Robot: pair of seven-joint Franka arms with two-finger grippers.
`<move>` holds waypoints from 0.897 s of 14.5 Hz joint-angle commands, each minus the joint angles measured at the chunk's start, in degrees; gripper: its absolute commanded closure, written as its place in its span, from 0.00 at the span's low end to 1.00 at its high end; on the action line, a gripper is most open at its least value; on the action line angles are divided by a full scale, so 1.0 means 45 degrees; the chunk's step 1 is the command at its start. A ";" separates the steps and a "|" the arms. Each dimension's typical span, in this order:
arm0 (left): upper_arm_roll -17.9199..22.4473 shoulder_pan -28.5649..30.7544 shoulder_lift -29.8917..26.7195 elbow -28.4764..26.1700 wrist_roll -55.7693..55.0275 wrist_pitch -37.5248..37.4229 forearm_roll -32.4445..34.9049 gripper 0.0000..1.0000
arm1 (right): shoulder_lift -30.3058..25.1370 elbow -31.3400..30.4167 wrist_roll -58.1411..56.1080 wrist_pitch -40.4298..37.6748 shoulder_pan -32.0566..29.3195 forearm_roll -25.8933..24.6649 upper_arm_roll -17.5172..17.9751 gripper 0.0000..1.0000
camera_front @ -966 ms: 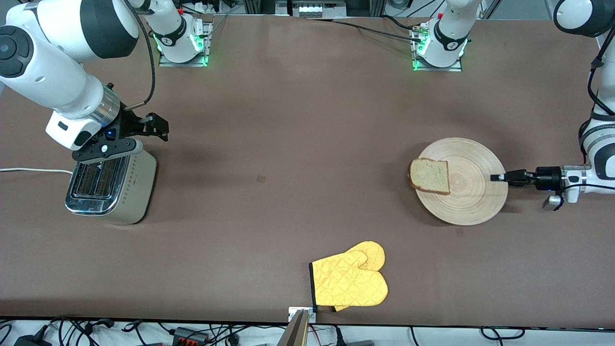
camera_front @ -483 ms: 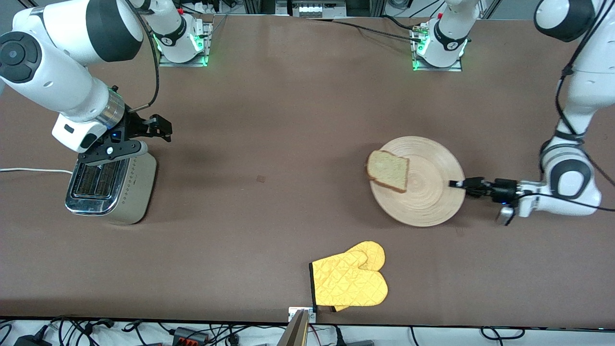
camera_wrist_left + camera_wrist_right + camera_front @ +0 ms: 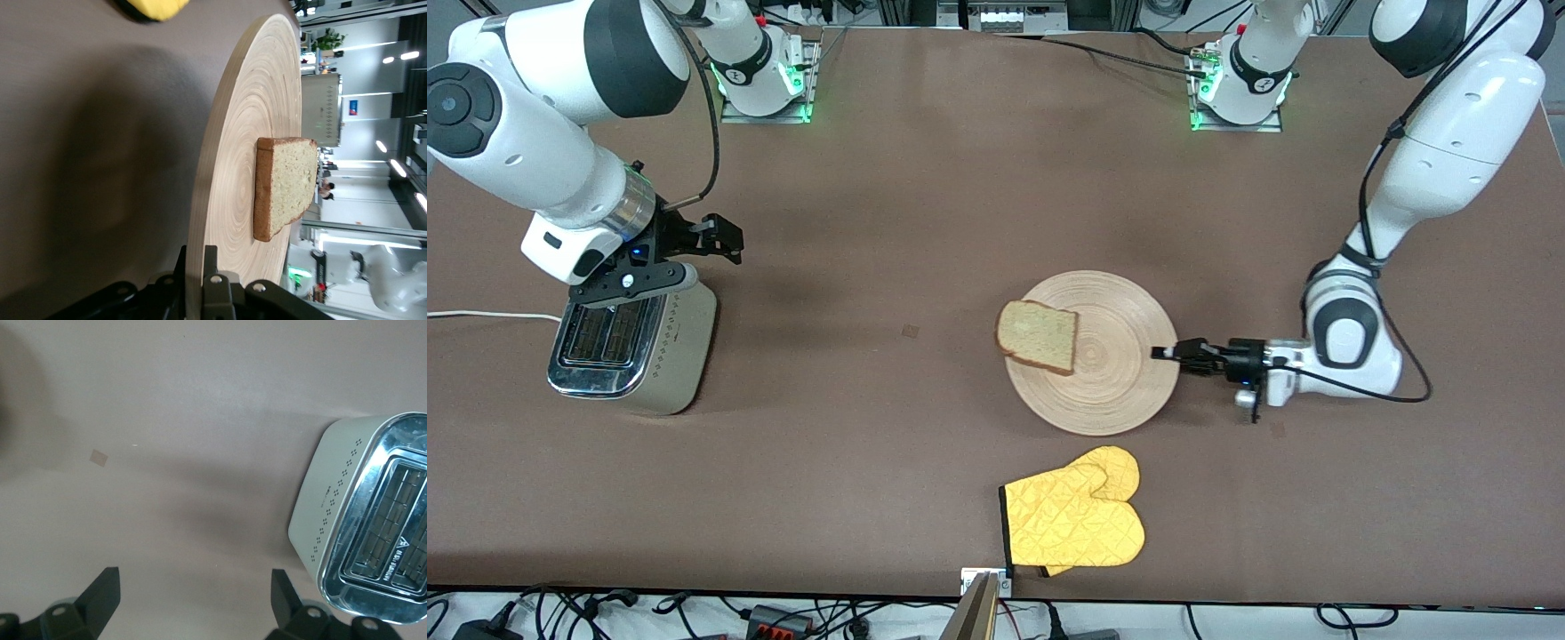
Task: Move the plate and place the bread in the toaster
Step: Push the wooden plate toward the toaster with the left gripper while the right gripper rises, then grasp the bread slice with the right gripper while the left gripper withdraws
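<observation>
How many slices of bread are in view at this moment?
1. The single square slice of white bread lies on the large round pale wooden plate, overhanging the rim on the side toward the right arm's end of the table. No slice shows in the chrome toaster slots.

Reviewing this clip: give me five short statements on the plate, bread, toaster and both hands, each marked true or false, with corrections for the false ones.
1. The left hand is shut on the rim of the plate. True.
2. The bread stands in a toaster slot. False: it lies on the plate, overhanging the rim toward the right arm's end.
3. The right hand is open above the toaster. True.
4. The right hand holds the bread. False: it holds nothing.
5. The yellow oven mitt lies on the plate. False: it lies on the table, nearer the front camera than the plate.
</observation>
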 commanded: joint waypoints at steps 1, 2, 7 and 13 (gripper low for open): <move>-0.0759 -0.0035 -0.0226 -0.0905 0.0074 0.0896 -0.0436 0.99 | 0.0072 0.0114 0.0106 -0.0138 0.0037 -0.0003 -0.0052 0.00; -0.0759 -0.0249 -0.0225 -0.1043 0.0113 0.1130 -0.0436 0.99 | 0.0130 0.0114 0.0164 -0.0196 0.0057 -0.0003 -0.0052 0.00; -0.0798 -0.1284 -0.0128 -0.1220 0.0133 0.2186 -0.0495 0.98 | 0.0775 0.0133 0.0243 0.0153 0.0174 0.0036 0.0026 0.00; -0.0798 -0.1404 -0.0224 -0.1336 0.0055 0.2285 -0.0710 0.00 | 0.1691 0.0133 0.0301 0.0467 0.0448 0.1340 0.0046 0.00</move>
